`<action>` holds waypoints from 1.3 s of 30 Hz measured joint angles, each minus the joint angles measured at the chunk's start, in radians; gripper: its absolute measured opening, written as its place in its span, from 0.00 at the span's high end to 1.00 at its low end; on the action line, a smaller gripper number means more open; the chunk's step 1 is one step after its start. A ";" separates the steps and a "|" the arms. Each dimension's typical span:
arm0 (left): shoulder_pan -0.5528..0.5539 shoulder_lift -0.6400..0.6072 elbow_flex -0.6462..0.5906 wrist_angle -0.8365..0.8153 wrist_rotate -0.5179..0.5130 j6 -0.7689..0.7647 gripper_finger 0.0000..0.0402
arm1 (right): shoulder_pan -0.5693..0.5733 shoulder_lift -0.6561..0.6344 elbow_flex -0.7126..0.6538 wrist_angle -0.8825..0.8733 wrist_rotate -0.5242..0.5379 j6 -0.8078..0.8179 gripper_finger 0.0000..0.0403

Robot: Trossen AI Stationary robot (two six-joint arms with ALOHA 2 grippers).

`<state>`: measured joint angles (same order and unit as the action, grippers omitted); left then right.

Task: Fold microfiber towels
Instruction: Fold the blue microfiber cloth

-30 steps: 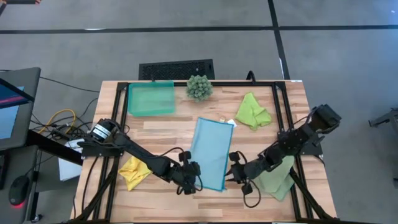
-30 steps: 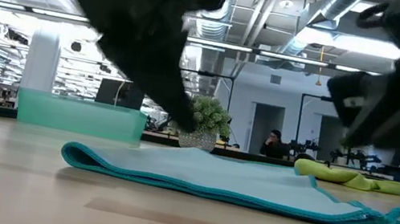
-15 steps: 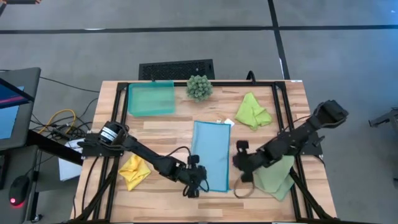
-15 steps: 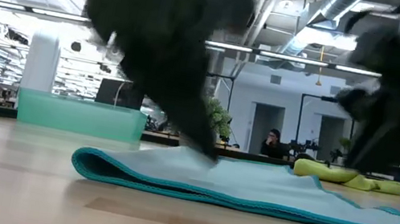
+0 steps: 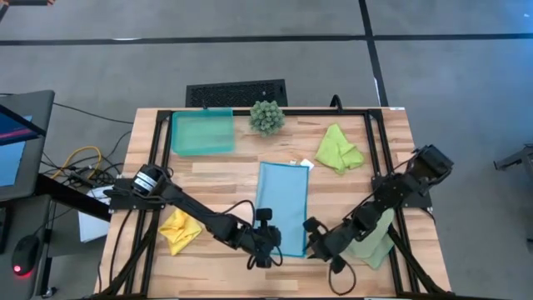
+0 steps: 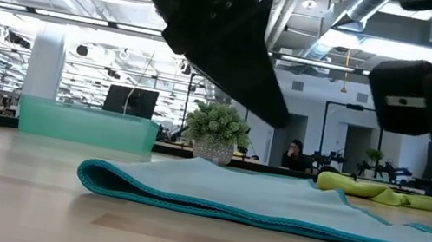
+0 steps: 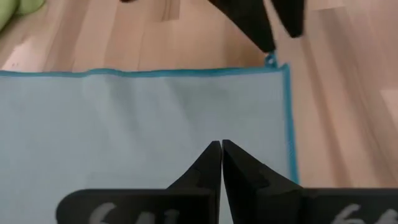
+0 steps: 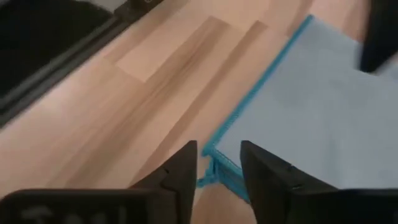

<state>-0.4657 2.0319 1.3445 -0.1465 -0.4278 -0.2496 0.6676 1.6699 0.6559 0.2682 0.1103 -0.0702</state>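
Observation:
The light blue towel (image 5: 283, 204) lies folded flat on the wooden table, one long strip running from far to near. My left gripper (image 7: 222, 146) is shut and hangs just above the towel's near end; in the low view its dark tip stands clear of the cloth (image 6: 272, 205). My right gripper (image 8: 217, 146) is open over the towel's near right corner (image 8: 219, 163), one finger on either side of it. A yellow towel (image 5: 179, 229) lies crumpled at the near left, a lime green one (image 5: 340, 150) at the far right. A pale sage one (image 5: 371, 242) lies under my right arm.
A teal tray (image 5: 201, 132) and a spiky green plant (image 5: 267, 117) stand at the far edge. Black frame rails run along the table's left and right sides. Bare wood lies between the blue towel and the yellow one.
My left gripper has gone toward the table's right edge onto the blue towel's near end, touched it half a second ago, and now stands above it. The towel's near end has slid a little rightward, so it lies straighter. My right gripper drew away toward the far edge, then returned to the near right corner.

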 joint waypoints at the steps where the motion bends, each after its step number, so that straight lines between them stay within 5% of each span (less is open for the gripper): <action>1: 0.000 0.000 0.000 -0.013 -0.001 -0.010 0.98 | -0.002 0.023 0.015 -0.003 -0.003 -0.019 0.59; 9: 0.000 0.000 -0.001 -0.029 -0.006 -0.021 0.98 | -0.007 0.112 0.094 -0.021 -0.035 -0.097 0.53; 25: 0.001 0.000 -0.002 -0.029 -0.006 -0.023 0.98 | -0.025 0.102 0.094 -0.131 -0.015 -0.097 0.96; 32: 0.001 0.000 -0.002 -0.029 -0.006 -0.023 0.98 | 0.025 -0.007 0.093 -0.204 0.102 -0.095 0.95; 39: 0.001 0.000 -0.002 -0.029 -0.006 -0.023 0.98 | 0.045 -0.044 0.093 -0.249 0.102 -0.095 0.97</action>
<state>-0.4648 2.0319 1.3430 -0.1756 -0.4336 -0.2729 0.7125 1.6258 0.7490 0.0189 0.2126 -0.1655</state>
